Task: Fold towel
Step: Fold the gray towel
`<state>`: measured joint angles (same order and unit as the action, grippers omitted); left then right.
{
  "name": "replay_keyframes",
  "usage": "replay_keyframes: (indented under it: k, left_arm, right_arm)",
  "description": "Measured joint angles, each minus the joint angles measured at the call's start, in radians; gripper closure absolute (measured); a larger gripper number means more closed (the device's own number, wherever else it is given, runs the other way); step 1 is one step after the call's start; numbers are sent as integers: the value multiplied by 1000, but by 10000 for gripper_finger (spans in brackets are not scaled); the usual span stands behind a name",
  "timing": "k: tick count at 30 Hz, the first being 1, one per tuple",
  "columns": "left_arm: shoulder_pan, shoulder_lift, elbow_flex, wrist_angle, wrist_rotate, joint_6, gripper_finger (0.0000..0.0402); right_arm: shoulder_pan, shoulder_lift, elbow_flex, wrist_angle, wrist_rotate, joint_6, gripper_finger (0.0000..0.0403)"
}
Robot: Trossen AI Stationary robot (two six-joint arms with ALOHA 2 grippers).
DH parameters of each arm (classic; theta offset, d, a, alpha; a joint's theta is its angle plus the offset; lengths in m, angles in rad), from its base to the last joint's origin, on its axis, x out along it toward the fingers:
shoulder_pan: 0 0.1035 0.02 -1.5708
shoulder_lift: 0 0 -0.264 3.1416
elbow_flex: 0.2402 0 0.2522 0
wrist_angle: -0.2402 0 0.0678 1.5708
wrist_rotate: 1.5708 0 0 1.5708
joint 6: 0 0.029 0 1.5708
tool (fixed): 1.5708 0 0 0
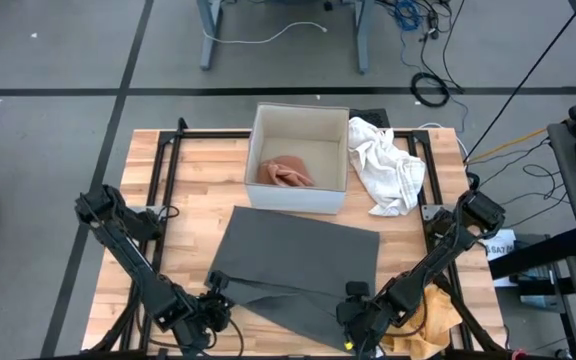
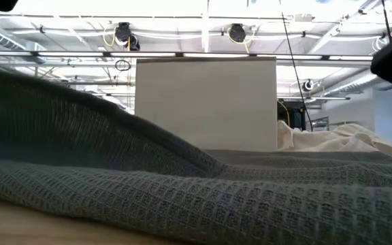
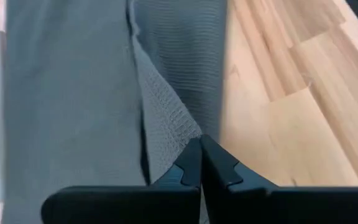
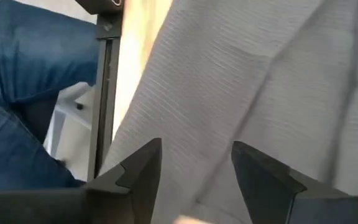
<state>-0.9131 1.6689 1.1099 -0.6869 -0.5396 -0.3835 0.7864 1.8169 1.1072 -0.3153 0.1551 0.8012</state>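
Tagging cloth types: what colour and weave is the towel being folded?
Dark grey towel with a waffle weave; the texture shows best in the low view.

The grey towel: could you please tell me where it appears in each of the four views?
High view: grey towel spread before the white box.
Low view: fills the foreground; box behind.
Left wrist view: its edge pinched in the shut left hand.
Right wrist view: under the open right hand.
Shared landmark: the white box, seen in the high, low and left wrist views only.
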Motion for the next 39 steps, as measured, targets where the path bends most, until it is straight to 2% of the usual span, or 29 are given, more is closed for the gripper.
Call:
replay_keyframes:
  k: [6, 14, 20, 29, 36, 39]
  left_arm:
    - [-2, -1, 0, -72, -68, -47, 401]
    - [-37, -1, 1, -187, -151, -131, 401]
    - [-77, -31, 1, -250, -195, -206, 401]
    - [-138, -99, 2, -289, -326, -280, 401]
    - [-134, -99, 2, -299, -334, -292, 402]
    - [-113, -99, 2, -288, -265, -325, 401]
  right_arm:
    - [8, 64, 0, 25, 0, 77, 217]
    - [8, 88, 1, -14, 21, 140, 220]
    - [8, 88, 2, -36, 57, 144, 220]
    - [8, 89, 1, -63, 85, 126, 234]
    - [8, 89, 0, -71, 82, 119, 269]
    - [7, 89, 0, -71, 81, 106, 297]
